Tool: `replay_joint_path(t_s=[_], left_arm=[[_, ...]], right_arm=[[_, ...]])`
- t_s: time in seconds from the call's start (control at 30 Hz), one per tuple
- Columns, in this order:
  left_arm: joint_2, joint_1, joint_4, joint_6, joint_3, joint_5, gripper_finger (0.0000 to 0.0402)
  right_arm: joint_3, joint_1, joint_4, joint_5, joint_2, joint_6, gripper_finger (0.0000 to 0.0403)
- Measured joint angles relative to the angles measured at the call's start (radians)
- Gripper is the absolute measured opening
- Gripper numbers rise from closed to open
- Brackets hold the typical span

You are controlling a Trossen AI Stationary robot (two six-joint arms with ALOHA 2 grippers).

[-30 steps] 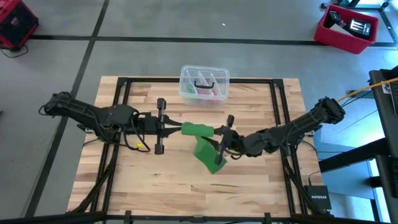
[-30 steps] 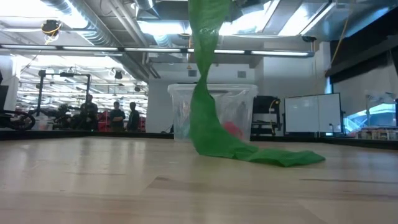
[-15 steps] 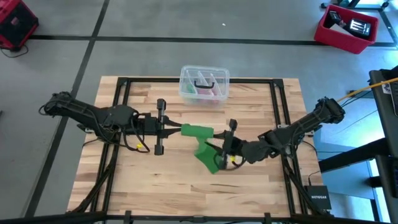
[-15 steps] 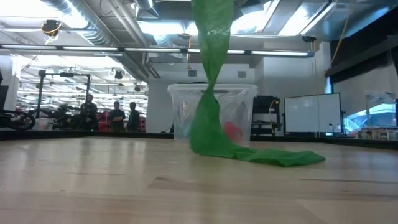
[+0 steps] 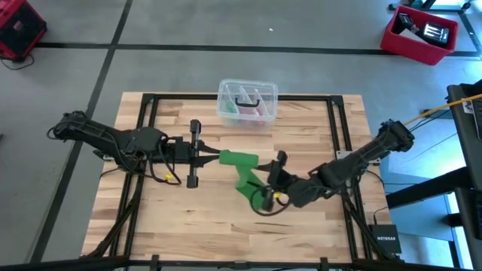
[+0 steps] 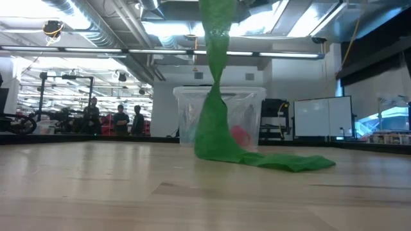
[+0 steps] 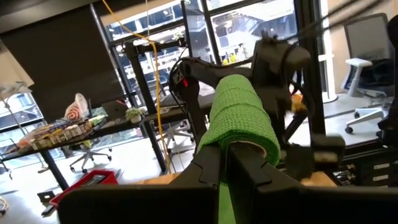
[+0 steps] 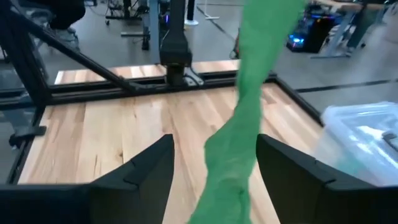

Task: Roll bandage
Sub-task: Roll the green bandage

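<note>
The bright green bandage is partly wound into a small roll (image 5: pixel 239 159) held above the table's middle at the tip of my left gripper (image 5: pixel 218 158), which is shut. From the roll a twisted strip (image 6: pixel 215 122) hangs down. Its lower end (image 6: pixel 289 162) lies slack on the wooden table (image 5: pixel 188 218). My right gripper (image 5: pixel 265 197) is just right of and nearer than the roll, and it is open. In the right wrist view its fingers (image 8: pixel 146 168) stand on either side of the hanging strip (image 8: pixel 239 143). My left gripper holds the roll (image 7: pixel 239 118) on the free ends of its shut fingers (image 7: pixel 208 168). They reach level from the table's left, and the roll's open end (image 7: pixel 252 146) faces back along them. The roll is clear of the table, and the strip (image 7: pixel 222 202) hangs beneath the fingers.
A clear plastic box (image 5: pixel 247 102) with pink and dark items stands at the table's far middle, behind the hanging strip in the low view (image 6: pixel 186 109). Black frame rails (image 5: pixel 151 113) run along the table's sides. Bare wood lies at the near left.
My right gripper has moved toward the table's near edge and tipped downward beside the hanging strip. The strip's hanging part has drawn narrower, while the roll and the end on the table stay in place.
</note>
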Motion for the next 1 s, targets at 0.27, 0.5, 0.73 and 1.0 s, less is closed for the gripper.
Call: replay_joint_path(t_s=[0.27,0.5,0.73,1.0], left_arm=[[0.0,0.0,-0.015,-0.007,0.0,0.0,0.0002],[0.0,-0.004,-0.021,-0.006,0.0,0.0,0.0002],[0.0,-0.022,-0.026,-0.002,0.0,-0.003,0.0002],[-0.012,-0.026,-0.028,0.012,0.0,-0.064,0.0002]], right_arm=[[-0.002,-0.072,0.102,0.006,0.072,-0.067,0.0223],[-0.002,-0.057,0.1,0.032,0.07,-0.17,0.0073],[-0.002,0.033,0.042,0.257,0.067,-0.234,0.0007],[-0.002,0.152,-0.064,0.299,0.061,-0.163,0.0004]])
